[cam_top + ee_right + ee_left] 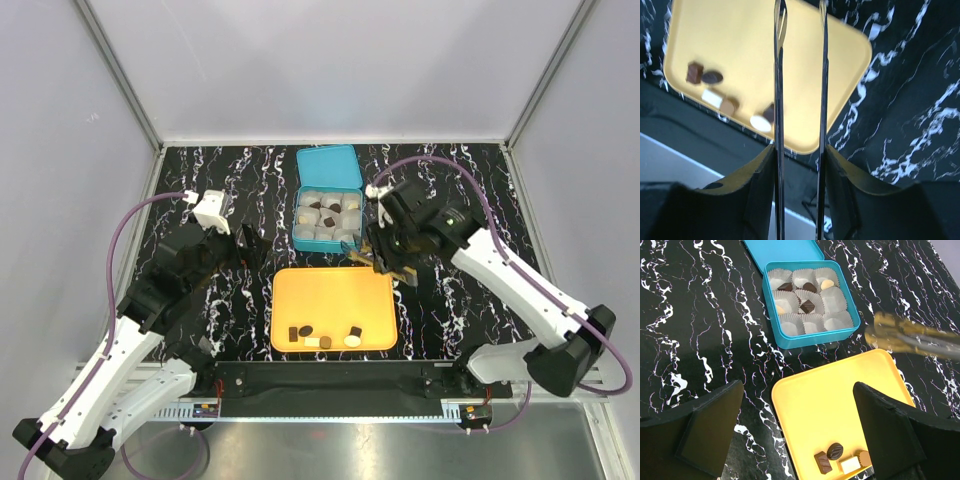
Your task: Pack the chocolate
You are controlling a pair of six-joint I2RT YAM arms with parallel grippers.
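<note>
Right wrist view shows the right gripper (799, 150) pinching metal tweezers (778, 100), blades apart, near the far right corner of the orange tray (740, 40), the left gripper (797, 390) spread wide; chocolate (712, 77) huddled against the tray's near rim may skid or pop free if nipped off-centre.

The surface (262, 170) is black, stone-patterned and streaked with white veins. Plain pale-grey wall panels (330, 60) enclose it at the back and on both sides, joined by slim aluminium posts (118, 70). A brushed metal ledge (400, 450) runs along the near edge. The light is soft and even.
</note>
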